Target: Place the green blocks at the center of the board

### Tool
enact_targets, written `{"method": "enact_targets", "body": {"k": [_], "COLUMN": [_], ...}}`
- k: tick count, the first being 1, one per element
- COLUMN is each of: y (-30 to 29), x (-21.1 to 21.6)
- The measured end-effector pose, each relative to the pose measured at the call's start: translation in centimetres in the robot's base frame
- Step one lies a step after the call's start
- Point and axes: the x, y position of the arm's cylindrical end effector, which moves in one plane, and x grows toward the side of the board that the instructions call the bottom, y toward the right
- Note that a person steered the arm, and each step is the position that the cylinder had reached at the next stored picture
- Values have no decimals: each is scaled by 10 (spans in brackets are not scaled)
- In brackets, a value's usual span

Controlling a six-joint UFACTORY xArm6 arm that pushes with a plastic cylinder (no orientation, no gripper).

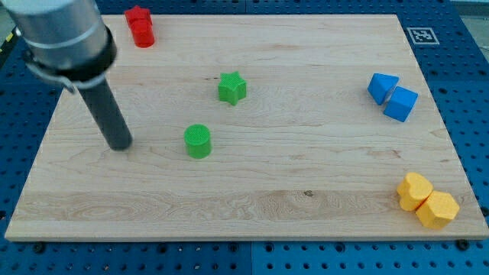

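My tip (121, 144) rests on the wooden board (306, 206) at the view's left, and since I end in a plain rod there is nothing to clench or release — it grips nothing. Just to its right, apart from it, stands the green cylinder (198, 141); the green star (231, 88) sits further up and to the right, nearer the board's middle, well apart from the cylinder. Two red blocks stand together at the view's top left. At the right edge two blue blocks (393, 96) touch each other — one wedge-like, one a cube — and at the bottom right two yellow blocks (427, 201) sit pressed together.
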Motion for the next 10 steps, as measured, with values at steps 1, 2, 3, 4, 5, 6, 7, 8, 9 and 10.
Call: {"method": "enact_targets", "body": {"k": [1, 2, 3, 4, 5, 6, 7, 8, 9, 10], "y": [54, 95, 113, 124, 125, 125, 125, 125, 127, 127], "x": [6, 6, 11, 23, 23, 20, 12, 3, -18, -48]}}
